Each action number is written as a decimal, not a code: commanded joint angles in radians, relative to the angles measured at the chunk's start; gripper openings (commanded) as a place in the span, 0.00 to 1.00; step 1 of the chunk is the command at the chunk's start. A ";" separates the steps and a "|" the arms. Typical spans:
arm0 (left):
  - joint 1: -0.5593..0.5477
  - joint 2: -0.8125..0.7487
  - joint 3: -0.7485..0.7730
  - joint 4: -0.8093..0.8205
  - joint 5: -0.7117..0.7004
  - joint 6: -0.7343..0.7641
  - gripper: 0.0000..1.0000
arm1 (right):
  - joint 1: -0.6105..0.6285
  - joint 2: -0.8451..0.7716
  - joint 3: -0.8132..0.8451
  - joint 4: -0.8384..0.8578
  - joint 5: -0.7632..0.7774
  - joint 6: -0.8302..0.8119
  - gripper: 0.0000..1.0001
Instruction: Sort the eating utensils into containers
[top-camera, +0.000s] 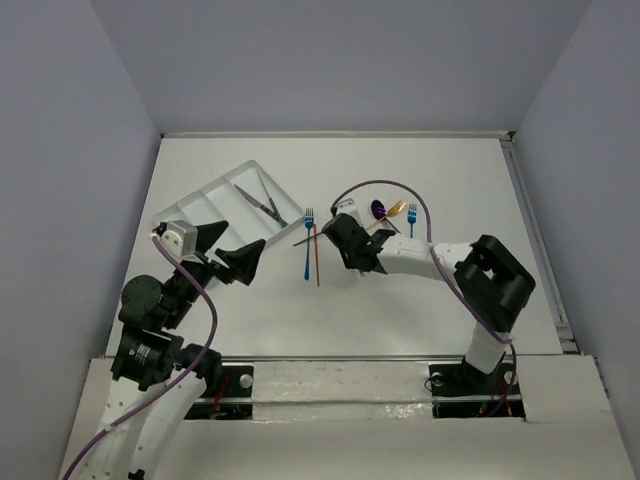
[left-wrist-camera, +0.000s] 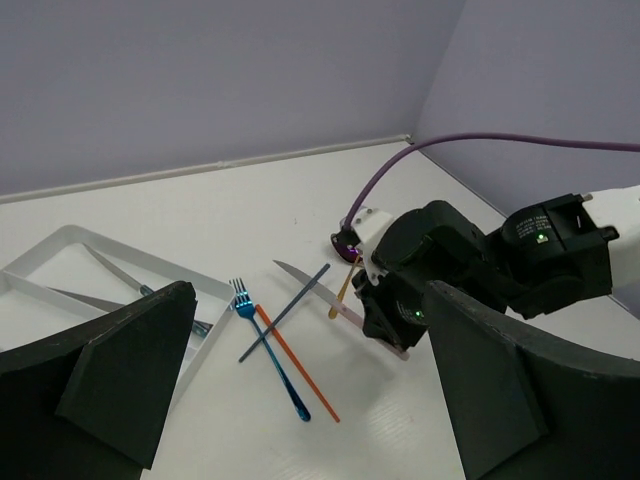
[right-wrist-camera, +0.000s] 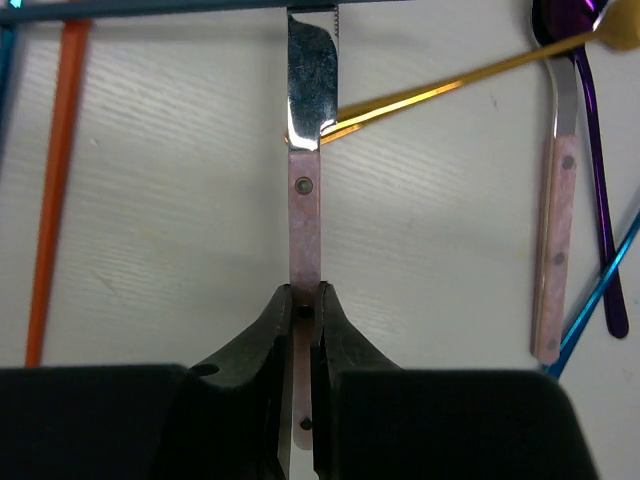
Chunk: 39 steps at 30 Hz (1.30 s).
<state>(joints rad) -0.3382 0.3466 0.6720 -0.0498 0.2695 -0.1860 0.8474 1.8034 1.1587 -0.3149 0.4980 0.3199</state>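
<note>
The right hand (right-wrist-camera: 303, 300) pinches the pink-handled knife (right-wrist-camera: 306, 190) around its handle's middle, blade crossing a gold utensil (right-wrist-camera: 430, 88) at mid-desk (top-camera: 400, 310), probably to carry it to the white tray (top-camera: 200, 205), beside which the left hand (top-camera: 232, 250) hovers spread.

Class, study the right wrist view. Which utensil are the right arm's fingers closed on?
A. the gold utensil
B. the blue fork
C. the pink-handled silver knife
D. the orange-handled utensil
C: the right arm's fingers pinch the riveted pink handle of the silver-bladed knife, touching no other utensil.
</note>
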 joint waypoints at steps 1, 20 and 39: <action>0.005 -0.018 0.023 0.042 0.016 -0.009 0.99 | 0.039 -0.072 -0.036 -0.125 0.156 0.056 0.00; -0.013 -0.041 0.026 0.042 -0.003 -0.004 0.99 | 0.039 -0.160 0.118 0.110 0.122 -0.211 0.00; -0.013 -0.054 0.034 0.034 -0.036 -0.001 0.99 | 0.039 0.473 0.836 0.318 -0.417 -0.231 0.00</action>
<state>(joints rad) -0.3470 0.2993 0.6720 -0.0505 0.2314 -0.1883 0.8841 2.2086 1.8175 -0.0292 0.1295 0.0856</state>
